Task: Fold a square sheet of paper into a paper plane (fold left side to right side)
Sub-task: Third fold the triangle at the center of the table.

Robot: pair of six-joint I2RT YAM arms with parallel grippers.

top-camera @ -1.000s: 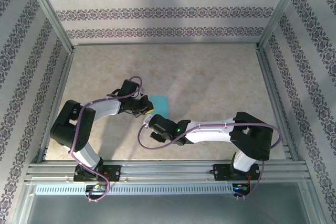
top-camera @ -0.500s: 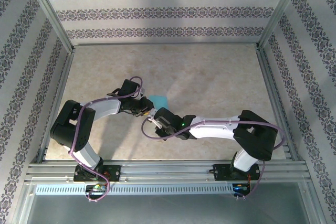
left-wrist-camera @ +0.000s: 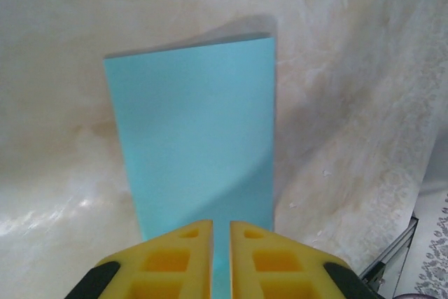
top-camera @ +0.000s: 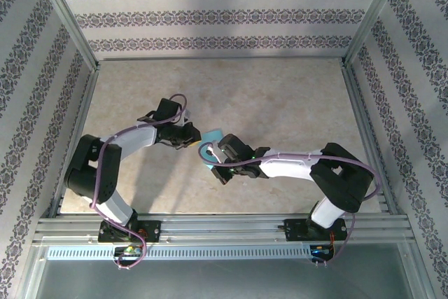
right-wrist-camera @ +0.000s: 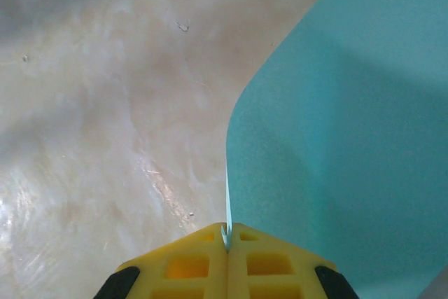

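Note:
The square sheet of paper (top-camera: 214, 133) is cyan-blue and lies near the table's middle, partly covered by both grippers. In the left wrist view it is a tall rectangle (left-wrist-camera: 196, 131) running away from my left gripper (left-wrist-camera: 221, 225). Those yellow jaws stand a narrow slit apart over its near end, and blue shows through the slit. My left gripper (top-camera: 194, 138) is at the sheet's left side. My right gripper (top-camera: 212, 157) is at its near edge. There my right gripper (right-wrist-camera: 227, 229) is shut on the paper's thin edge, and the sheet (right-wrist-camera: 336, 138) curves up to the right.
The mottled beige table (top-camera: 280, 96) has open room behind and to the right. Metal frame rails (top-camera: 77, 124) and patterned walls close in the sides. A purple cable (top-camera: 203, 146) loops by the right wrist.
My right gripper has turned in place at the sheet's near edge and shut on it. My left gripper has shifted slightly back and left, and less of the blue sheet shows from above.

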